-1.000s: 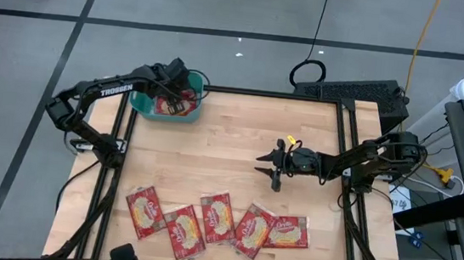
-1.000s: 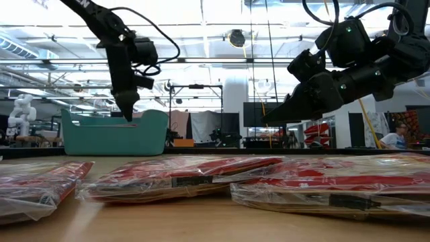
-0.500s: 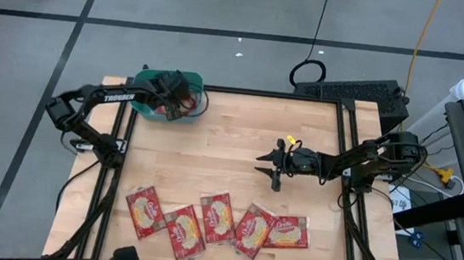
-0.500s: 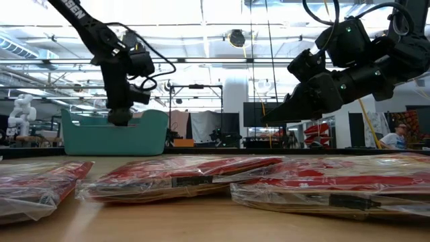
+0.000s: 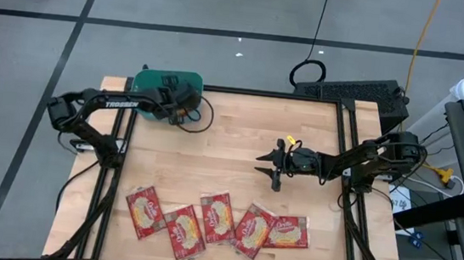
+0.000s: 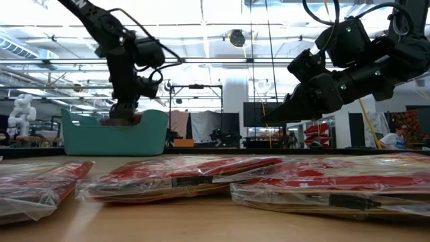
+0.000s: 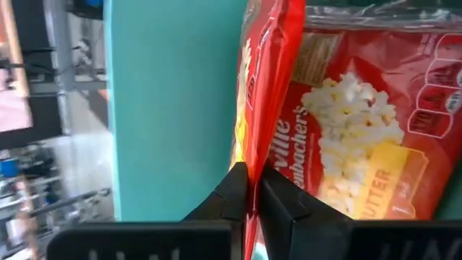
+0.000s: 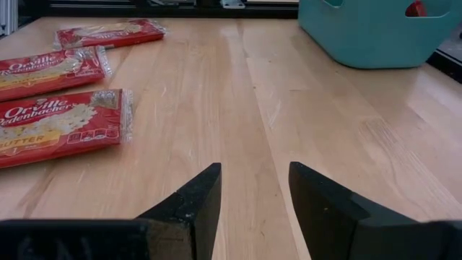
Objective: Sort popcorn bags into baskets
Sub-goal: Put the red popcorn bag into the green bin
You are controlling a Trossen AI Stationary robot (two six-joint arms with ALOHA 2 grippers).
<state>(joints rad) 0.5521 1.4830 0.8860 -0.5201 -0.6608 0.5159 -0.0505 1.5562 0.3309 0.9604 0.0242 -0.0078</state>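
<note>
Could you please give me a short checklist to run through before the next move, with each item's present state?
1. Left gripper pinching a popcorn bag edge inside the teal basket: not ok if it was meant to let go.
2. Basket fully on the table: ok, its base stands on the wood.
3. Right gripper open and holding nothing: ok.
4. Five bags lying along the near edge: ok.
5. Right gripper's way to that row unobstructed: ok.
6. Count of bags in the basket: cannot tell.
</note>
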